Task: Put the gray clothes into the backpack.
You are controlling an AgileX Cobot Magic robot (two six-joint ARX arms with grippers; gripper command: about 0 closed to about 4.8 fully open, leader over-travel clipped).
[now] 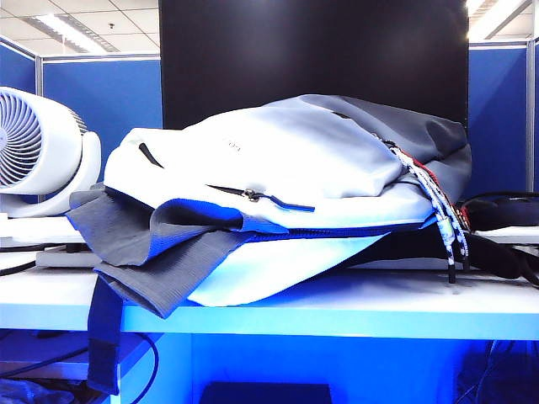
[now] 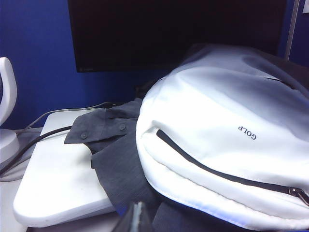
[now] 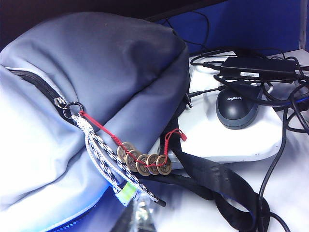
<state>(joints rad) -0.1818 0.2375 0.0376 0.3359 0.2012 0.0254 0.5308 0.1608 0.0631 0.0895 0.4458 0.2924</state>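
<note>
While the backpack (image 1: 295, 160) lies on its side across the white table (image 1: 337, 316), the gray clothes (image 1: 156, 244) sit partly inside its open mouth, on the left of the exterior view. Charcoal ribbed fabric spills out from between the white flaps, folds over the table edge and hangs a little below it. A buttoned part of the garment (image 2: 104, 128) rests on a white board (image 2: 58, 183) just beside the pack in the left wrist view, touching the white shell that bears the letters GOLF (image 2: 246, 133).

Left gripper (image 2: 137, 220): only the dark tip shows at the frame edge, near the clothes and the pack's lower seam; fingers pressed together, holding nothing.

Right gripper (image 3: 140, 217): tip barely in view, blurred, close by the speckled cords (image 3: 104, 164) at the pack's gray end; fingers together, empty.

Zipper pull (image 3: 72, 108) carries the cords plus a red string with a row of brass coins (image 3: 145, 162). Black strap (image 3: 212, 179) trails from under the pack over the table. Beyond it, a dark Logitech mouse (image 3: 241, 108) and a black power adapter (image 3: 256, 67) among cables.

White fan (image 1: 38, 147) stands well left of the pack. Black monitor (image 1: 312, 50) behind.
</note>
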